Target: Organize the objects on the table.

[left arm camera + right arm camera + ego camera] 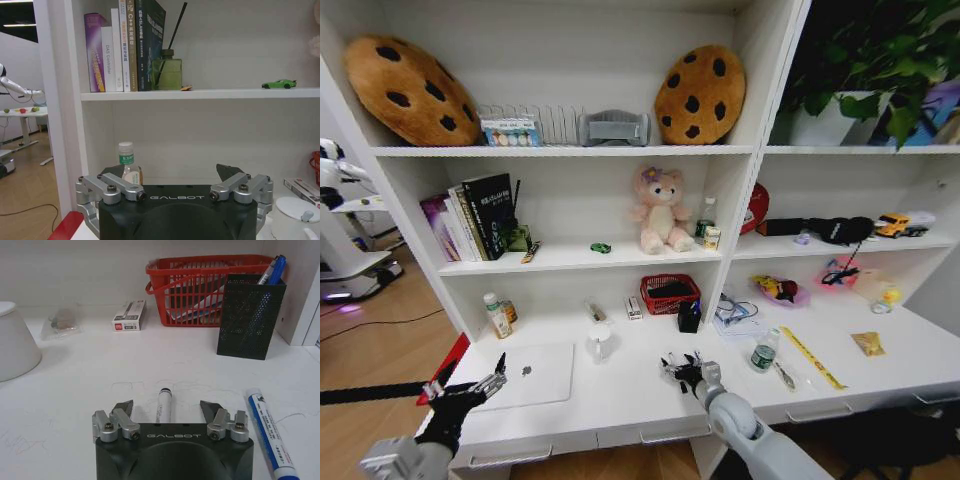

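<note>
My right gripper (685,368) hovers low over the white table (620,400), open, with a white marker with a black cap (164,405) lying on the table between its fingers. A blue marker (270,435) lies just beside it. Ahead stands a black mesh pen holder (250,315) with a blue pen (272,270) in it. My left gripper (470,385) is open at the table's left end, beside the silver laptop (535,373). In the left wrist view that gripper (172,175) faces a small clear bottle (129,162). A small green toy car (279,84) sits on the shelf above.
A red basket (200,285), a small box (129,316) and a white mug (600,342) stand at the back of the table. To the right are a bottle (765,350) and a yellow ruler (812,357). Books (120,50) and a diffuser (166,72) stand on the shelf.
</note>
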You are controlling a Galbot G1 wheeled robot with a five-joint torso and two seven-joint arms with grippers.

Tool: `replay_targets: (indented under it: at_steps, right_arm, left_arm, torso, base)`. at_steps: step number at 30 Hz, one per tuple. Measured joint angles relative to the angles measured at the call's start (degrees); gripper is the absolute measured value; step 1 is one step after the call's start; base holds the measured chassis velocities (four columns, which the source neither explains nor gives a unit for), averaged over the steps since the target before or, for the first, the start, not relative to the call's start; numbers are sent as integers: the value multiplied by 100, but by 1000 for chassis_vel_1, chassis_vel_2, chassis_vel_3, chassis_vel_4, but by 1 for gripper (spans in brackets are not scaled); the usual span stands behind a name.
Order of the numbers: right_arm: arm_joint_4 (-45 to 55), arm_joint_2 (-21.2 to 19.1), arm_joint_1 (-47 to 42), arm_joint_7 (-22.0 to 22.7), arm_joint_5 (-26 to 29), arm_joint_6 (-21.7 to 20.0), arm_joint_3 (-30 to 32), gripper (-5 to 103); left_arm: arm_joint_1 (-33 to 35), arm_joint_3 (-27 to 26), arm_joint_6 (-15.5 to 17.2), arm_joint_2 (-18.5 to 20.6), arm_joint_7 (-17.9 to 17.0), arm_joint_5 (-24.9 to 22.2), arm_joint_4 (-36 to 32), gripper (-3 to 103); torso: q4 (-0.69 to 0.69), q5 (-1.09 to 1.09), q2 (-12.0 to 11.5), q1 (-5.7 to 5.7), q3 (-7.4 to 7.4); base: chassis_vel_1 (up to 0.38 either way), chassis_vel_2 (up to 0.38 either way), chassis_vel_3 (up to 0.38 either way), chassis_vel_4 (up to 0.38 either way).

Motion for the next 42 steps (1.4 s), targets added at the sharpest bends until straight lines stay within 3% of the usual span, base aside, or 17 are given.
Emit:
replay_targets:
  at_steps: [4,6,8,9,10,12,14,19,26,28,29,31,37,42]
  right_arm:
    - [-11,9,14,34,62,-40,-12,75]
    - [-42,13,37,36,79,-53,-12,59]
    - [-55,12,48,35,85,-55,-12,54]
    - [-61,8,56,32,91,-58,-13,42]
    - [-61,8,56,32,91,-58,-13,42]
    - [-62,2,73,28,111,-70,-13,32]
    - [-62,-3,86,26,124,-75,-13,32]
    - [-46,-47,156,10,198,-92,0,12]
    - [205,-125,139,-120,95,-21,200,11]
    - [433,-220,120,-484,30,673,323,11]
    - [433,-220,120,-484,30,673,323,11]
    - [490,-274,228,-676,-185,1152,391,11]
    - [425,-294,406,-746,-327,1390,459,11]
    - [-374,-214,913,-802,-597,1812,665,11]
  left_arm:
    - [0,0,0,0,0,0,0,100]
    - [0,0,0,0,0,0,0,100]
    - [0,0,0,0,0,0,0,100]
    - [0,0,0,0,0,0,0,100]
    - [0,0,0,0,0,0,0,100]
    - [0,0,0,0,0,0,0,100]
    - [0,0,0,0,0,0,0,100]
    - [0,0,0,0,0,0,0,100]
    - [0,0,0,0,0,0,0,100]
    - [0,0,0,0,0,0,0,100]
    - [0,0,0,0,0,0,0,100]
    - [0,0,0,0,0,0,0,100]
    - [0,0,0,0,0,0,0,100]
    - [0,0,0,0,1,0,0,100]
  torso:
    - [0,-1,0,-1,0]
    - [0,-1,0,-1,-1]
    - [0,-1,0,-1,-1]
    - [0,-1,0,0,-1]
    - [0,-1,0,0,-1]
    - [0,0,0,0,-1]
    - [0,1,0,0,-1]
    - [0,1,0,0,0]
    - [0,1,0,0,0]
    - [0,0,0,0,0]
    - [0,0,0,0,0]
    - [0,0,0,0,0]
    - [0,0,0,0,0]
    - [1,0,0,0,0]
  base:
    - [0,0,0,0]
    - [0,0,0,0]
    - [0,0,0,0]
    - [0,0,0,0]
    - [0,0,0,0]
    - [0,0,0,0]
    - [0,0,0,0]
    - [0,0,0,0]
    - [0,0,0,0]
    - [0,0,0,0]
    - [0,0,0,0]
    - [0,0,0,0]
    - [0,0,0,0]
    - [0,0,0,0]
